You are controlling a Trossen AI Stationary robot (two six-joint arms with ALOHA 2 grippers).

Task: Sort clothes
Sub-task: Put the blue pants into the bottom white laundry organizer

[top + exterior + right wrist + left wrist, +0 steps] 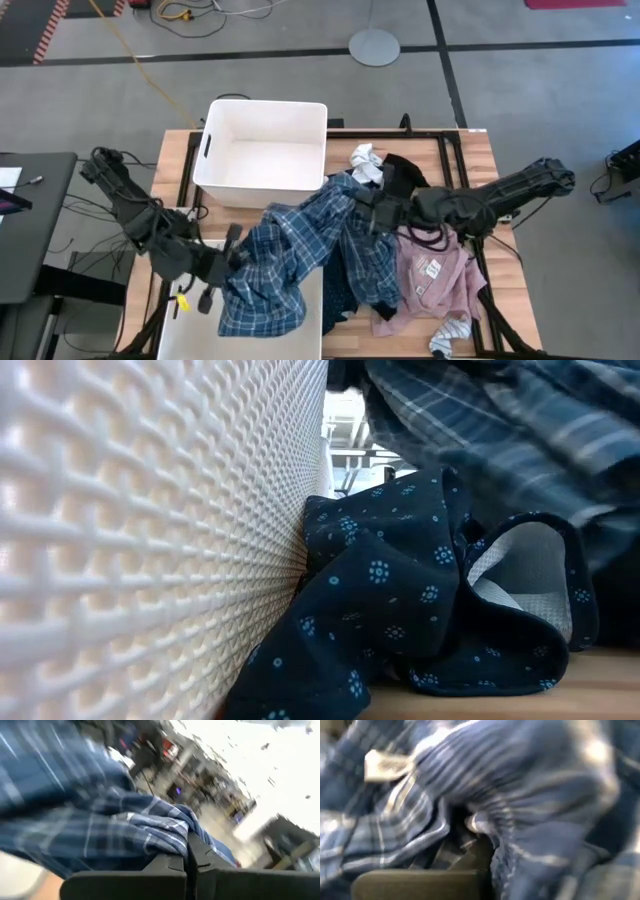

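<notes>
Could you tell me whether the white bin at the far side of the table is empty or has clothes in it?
Empty: the high view shows the bin's bare white floor. The plaid shirt only lies at its near corner, outside it.

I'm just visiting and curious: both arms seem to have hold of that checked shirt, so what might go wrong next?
1. The left gripper and right gripper both pinch the plaid shirt; pulling apart could strain it or slip a grip.
2. It lies over the navy dotted piece, which might get dragged along.
3. It hangs across the near bin's rim and may snag.

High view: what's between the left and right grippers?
The plaid shirt spans the gap, stretched from left gripper to right gripper; both are shut on it. High view shows it.
</notes>
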